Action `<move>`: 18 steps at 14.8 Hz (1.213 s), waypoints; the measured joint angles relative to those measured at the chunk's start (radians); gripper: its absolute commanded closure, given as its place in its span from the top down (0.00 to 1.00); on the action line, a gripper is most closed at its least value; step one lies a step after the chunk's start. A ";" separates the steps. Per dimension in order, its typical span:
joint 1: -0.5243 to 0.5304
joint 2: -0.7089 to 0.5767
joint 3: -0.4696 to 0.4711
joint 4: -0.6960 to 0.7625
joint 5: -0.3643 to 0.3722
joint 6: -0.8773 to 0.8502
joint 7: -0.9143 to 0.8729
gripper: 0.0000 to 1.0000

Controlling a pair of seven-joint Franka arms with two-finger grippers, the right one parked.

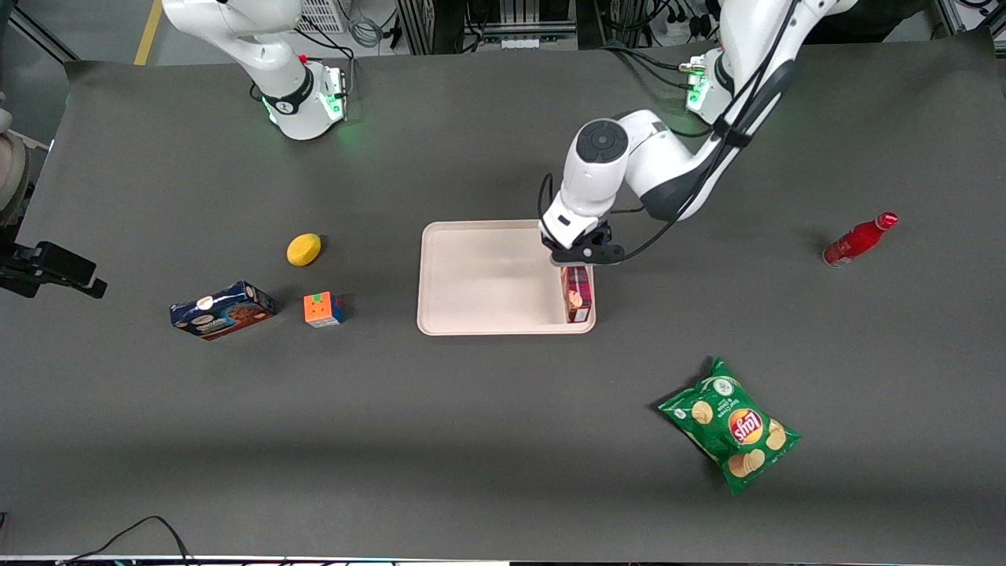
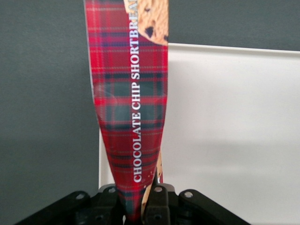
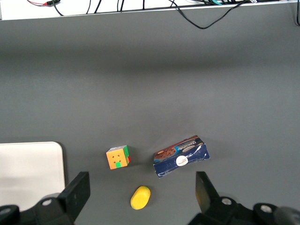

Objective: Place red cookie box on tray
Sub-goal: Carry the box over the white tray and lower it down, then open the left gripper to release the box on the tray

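The red cookie box (image 1: 578, 294), dark red tartan with cookie pictures, hangs from my gripper above the pale pink-beige tray (image 1: 479, 279), along the tray's end toward the working arm. My gripper (image 1: 580, 259) is directly above the box's end farther from the front camera. In the left wrist view the red cookie box (image 2: 130, 108) runs straight out from between the black fingers (image 2: 158, 202), pinched thin where they clamp it. My gripper (image 2: 136, 206) is shut on the box. The tray (image 2: 234, 126) shows as a pale surface beside the box.
A blue cookie box (image 1: 222, 310), a colour cube (image 1: 323, 309) and a yellow lemon (image 1: 303, 249) lie toward the parked arm's end of the table. A green chip bag (image 1: 731, 424) lies nearer the front camera than the tray. A red bottle (image 1: 858, 240) lies at the working arm's end.
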 measured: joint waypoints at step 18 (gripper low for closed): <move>-0.001 0.152 0.006 0.052 0.090 0.000 -0.041 1.00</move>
